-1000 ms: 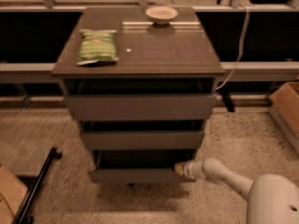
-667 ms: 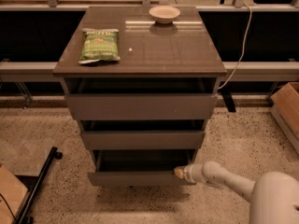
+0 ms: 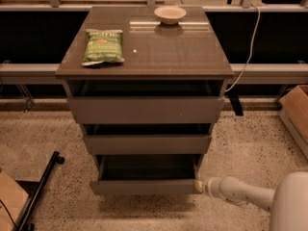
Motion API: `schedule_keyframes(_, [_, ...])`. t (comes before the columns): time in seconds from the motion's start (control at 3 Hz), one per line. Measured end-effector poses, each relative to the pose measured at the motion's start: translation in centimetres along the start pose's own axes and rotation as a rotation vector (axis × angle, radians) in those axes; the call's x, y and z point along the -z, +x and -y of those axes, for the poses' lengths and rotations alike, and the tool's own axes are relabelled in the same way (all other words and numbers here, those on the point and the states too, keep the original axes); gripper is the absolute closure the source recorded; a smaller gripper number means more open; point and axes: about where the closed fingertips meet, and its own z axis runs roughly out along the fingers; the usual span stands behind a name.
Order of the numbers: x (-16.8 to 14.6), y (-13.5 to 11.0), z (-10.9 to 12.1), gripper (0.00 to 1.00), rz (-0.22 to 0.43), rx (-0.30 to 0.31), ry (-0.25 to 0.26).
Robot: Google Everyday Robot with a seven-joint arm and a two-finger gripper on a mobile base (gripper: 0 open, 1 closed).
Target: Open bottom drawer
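Observation:
The bottom drawer (image 3: 144,186) is the lowest of three grey-brown flat fronts in the cabinet (image 3: 144,109). It stands pulled out, and its dark inside (image 3: 147,166) shows from above. My gripper (image 3: 198,186) is at the drawer front's right end, touching its corner. The white arm (image 3: 240,192) runs in from the lower right. The middle drawer (image 3: 147,143) and top drawer (image 3: 144,109) each stand slightly out.
A green snack bag (image 3: 102,45) and a small white bowl (image 3: 170,14) rest on the cabinet top. A white cable (image 3: 250,42) hangs at the right. A cardboard box (image 3: 296,114) sits at far right, a black stand leg (image 3: 41,189) and another box (image 3: 9,201) at lower left.
The bottom drawer has come further out toward me, showing more of its dark inside. The gripper moved right to the drawer's right corner.

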Motion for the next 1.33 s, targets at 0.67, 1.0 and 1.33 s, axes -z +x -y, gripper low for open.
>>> schedule_keyframes(0.67, [-0.3, -1.8, -1.6, 0.34, 0.022, 0.056, -0.03])
schedule_keyframes(1.0, [-0.8, -4.1, -4.2, 0.04, 0.048, 0.145, -0.082])
schedule_keyframes(1.33, [-2.6, -4.4, -4.8, 0.0, 0.012, 0.166, -0.104])
